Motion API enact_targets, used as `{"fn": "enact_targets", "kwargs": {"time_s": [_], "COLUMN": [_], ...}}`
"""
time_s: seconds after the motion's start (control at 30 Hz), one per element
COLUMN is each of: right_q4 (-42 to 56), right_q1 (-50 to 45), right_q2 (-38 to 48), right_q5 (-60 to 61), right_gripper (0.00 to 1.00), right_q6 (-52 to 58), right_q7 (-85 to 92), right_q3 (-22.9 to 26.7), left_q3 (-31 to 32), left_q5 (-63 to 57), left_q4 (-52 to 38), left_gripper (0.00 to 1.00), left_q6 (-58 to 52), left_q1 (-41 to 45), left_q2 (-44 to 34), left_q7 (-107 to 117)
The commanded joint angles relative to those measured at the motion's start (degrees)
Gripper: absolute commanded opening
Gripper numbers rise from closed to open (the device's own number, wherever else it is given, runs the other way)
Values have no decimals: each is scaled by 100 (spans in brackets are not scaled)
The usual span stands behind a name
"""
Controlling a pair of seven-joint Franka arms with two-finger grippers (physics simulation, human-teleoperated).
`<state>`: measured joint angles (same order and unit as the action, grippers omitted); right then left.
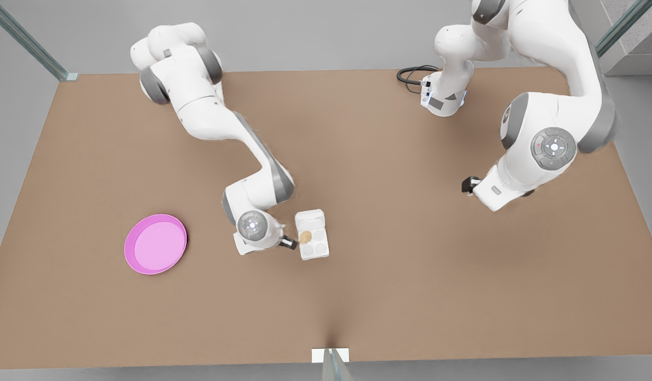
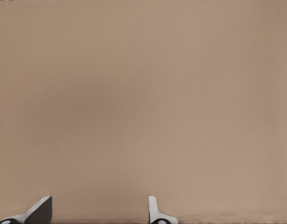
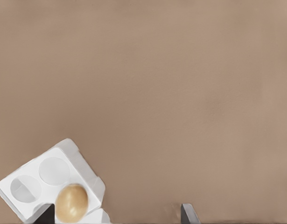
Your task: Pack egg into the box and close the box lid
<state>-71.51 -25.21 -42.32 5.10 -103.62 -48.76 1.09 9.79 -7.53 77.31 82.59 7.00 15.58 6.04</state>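
The white box [image 1: 314, 241] lies near the table's middle, its box lid [image 1: 310, 217] open at the far end. The tan egg [image 1: 305, 236] sits in the cup nearest the lid on the front view's left side. In the right wrist view the egg [image 3: 72, 203] rests in the box [image 3: 45, 175] beside two bare cups. My right gripper [image 1: 290, 243] hangs just beside the box, on the egg's side, open [image 3: 116, 213], with the egg close by one fingertip. My left gripper [image 1: 467, 185] waits far off at the front view's right, open [image 2: 99, 212] over bare table.
A round pink plate [image 1: 155, 244] lies on the front view's left, well away from the box. A black cable [image 1: 413, 74] loops by the far arm's base. Brown table stretches around the box on all sides.
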Motion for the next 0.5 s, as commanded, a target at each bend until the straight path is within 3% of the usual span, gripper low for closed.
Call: {"fn": "enact_targets", "kwargs": {"time_s": [0.0,0.07,0.1,0.2,0.23,0.27,0.3,0.33,0.4,0.43,0.47], "right_q4": [-1110,-1208,-1208,-1208,-1287,-1287,-1287,-1216,-1093,-1251,-1603], "right_q1": [630,2169,2661,2969,3321,3409,3409,3646,3418,3216,3426], "right_q2": [917,1735,2342,2791,2808,2721,2563,2395,2501,2790,3089], "right_q5": [-886,-1494,-1485,-1090,-923,-914,-905,-976,-949,-914,-905], "right_gripper": [100,100,100,100,100,100,100,100,100,100,100], "right_q6": [456,1441,1634,1503,1222,1116,932,905,1072,1055,905], "right_q7": [2702,5860,6502,6581,6529,6388,6397,6397,5369,5395,5421], "right_q3": [-4,5,-4,-12,-407,-496,-592,-1040,-988,-760,-838], "left_q3": [663,1799,1799,1799,1773,1764,1720,1720,1614,1360,1193], "left_q5": [24,-11,-20,-3,-3,-11,-46,-582,-1092,-1233,-1224], "left_q4": [162,162,100,30,4,4,4,-5,-225,-330,-374], "left_gripper": [100,100,100,100,100,100,100,100,100,100,100], "left_q6": [-68,-121,-50,643,925,1364,1698,2181,2630,2744,2797], "left_q1": [91,424,1127,2806,3246,3527,3677,3879,3871,3879,3871], "left_q2": [-161,-90,-2,639,780,999,1272,1562,2168,2493,2616], "left_q7": [1696,3878,4888,7613,8272,8792,8941,9486,9557,9513,9294]}}
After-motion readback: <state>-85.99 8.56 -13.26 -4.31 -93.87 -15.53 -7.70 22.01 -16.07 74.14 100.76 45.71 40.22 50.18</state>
